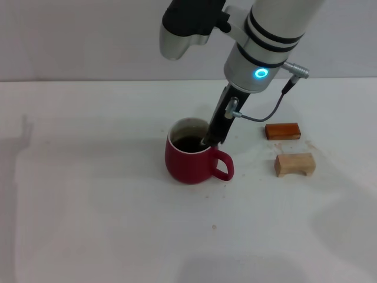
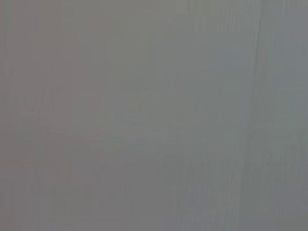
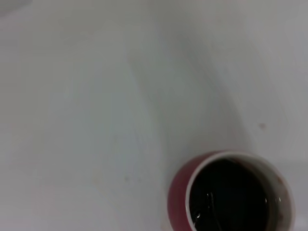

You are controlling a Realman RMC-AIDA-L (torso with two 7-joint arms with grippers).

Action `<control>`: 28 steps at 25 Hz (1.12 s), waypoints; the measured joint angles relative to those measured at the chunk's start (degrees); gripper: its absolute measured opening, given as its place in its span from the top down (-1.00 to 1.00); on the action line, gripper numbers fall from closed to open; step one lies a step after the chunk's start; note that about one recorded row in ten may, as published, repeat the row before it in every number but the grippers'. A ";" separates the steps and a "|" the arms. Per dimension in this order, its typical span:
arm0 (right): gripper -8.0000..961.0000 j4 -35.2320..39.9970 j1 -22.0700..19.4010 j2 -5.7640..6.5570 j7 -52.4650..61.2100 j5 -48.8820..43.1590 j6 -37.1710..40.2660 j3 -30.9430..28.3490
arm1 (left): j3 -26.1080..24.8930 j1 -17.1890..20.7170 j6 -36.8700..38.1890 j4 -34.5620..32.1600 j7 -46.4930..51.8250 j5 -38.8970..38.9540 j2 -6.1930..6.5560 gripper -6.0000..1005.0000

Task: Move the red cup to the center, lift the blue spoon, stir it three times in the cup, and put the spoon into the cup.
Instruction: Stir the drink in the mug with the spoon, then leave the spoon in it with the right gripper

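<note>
1. Right gripper reaches down at a slant, its tip at the cup rim; finger state cannot be determined.
2. Red cup: squat, glossy ceramic, dark liquid, handle toward the blocks.
3. White surface carries an orange-brown block and a tan wooden block.

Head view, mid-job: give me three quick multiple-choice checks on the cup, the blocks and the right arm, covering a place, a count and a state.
1. Where does the red cup stand relative to the two blocks?
A. to their left
B. to their right
C. between them

2. How many blocks lie on the table?
A. one
B. two
C. three

3. What does the cup hold?
A. nothing
B. dark liquid
C. white powder

Key: 1 A, the orange-brown block and tan wooden block lie right of it. 2 B, only those two show. 3 B, dark liquid fills it, with the right gripper reaching over its rim.
</note>
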State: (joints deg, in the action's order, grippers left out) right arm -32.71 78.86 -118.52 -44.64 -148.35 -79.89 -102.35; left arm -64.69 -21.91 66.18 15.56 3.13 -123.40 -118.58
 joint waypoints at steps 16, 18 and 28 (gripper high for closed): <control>0.52 -0.21 -0.12 0.77 0.04 -2.72 2.60 -0.14 | 0.10 0.12 0.27 0.00 1.26 0.00 -0.07 -0.72; 0.52 -0.38 -0.18 0.85 -0.10 -2.78 1.11 -0.12 | 0.09 0.12 0.26 0.00 1.26 0.00 -0.05 -0.72; 0.51 -0.99 0.03 0.22 -2.68 -0.64 -1.31 -0.85 | 0.09 0.07 0.27 0.00 1.27 0.00 0.02 -0.72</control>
State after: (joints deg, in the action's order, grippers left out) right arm -33.70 78.89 -118.31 -47.31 -148.99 -81.20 -103.20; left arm -64.60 -21.85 66.45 15.55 4.40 -123.40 -118.56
